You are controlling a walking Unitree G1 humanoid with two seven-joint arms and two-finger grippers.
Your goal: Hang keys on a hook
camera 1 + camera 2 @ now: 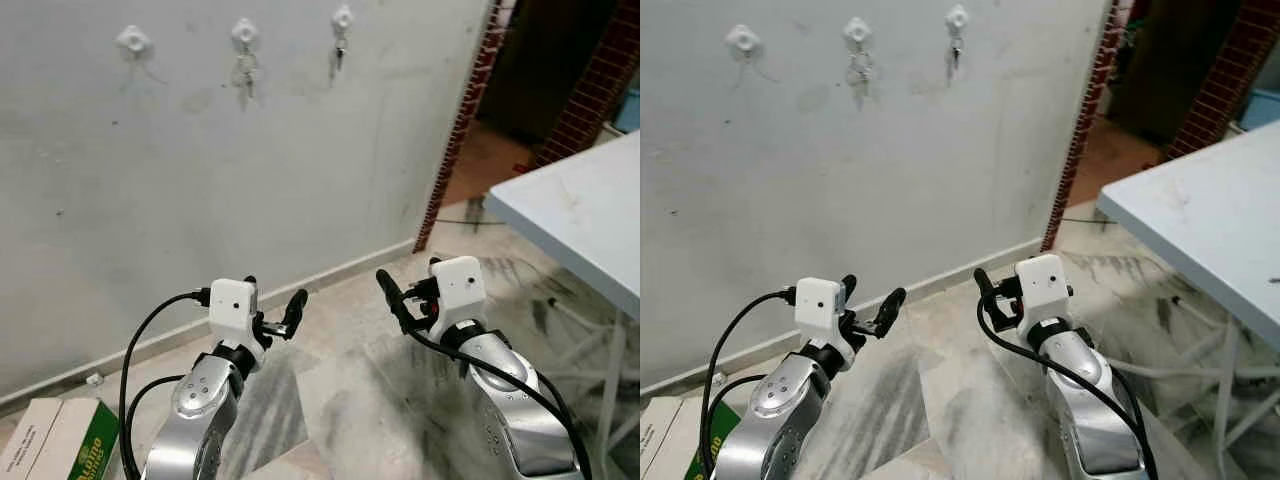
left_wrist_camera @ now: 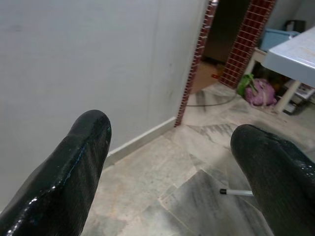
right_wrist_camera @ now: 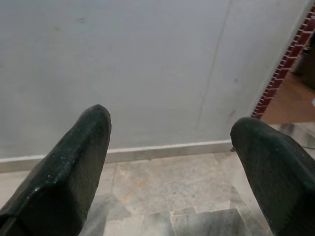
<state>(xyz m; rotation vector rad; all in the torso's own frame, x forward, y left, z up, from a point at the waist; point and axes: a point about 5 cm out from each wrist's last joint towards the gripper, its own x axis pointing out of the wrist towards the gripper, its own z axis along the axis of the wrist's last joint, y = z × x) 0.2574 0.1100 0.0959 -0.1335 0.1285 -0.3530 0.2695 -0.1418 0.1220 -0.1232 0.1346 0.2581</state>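
keys hang from the middle hook high on the grey wall, and a second small bunch hangs from the hook to its right. the hook on the left has nothing on it. both arms are held up low in front of the wall, well below the hooks. the left gripper has its two black fingers spread wide apart with nothing between them, and past them you can see the wall, the marble floor and a red brick doorway. the right gripper is spread wide too, its fingers holding nothing, facing the wall and the pale strip along its bottom. a light blue table stands off to the right. a green and white box lies on the floor by the left arm. a purple and green bundle sits on the floor near the table's legs.
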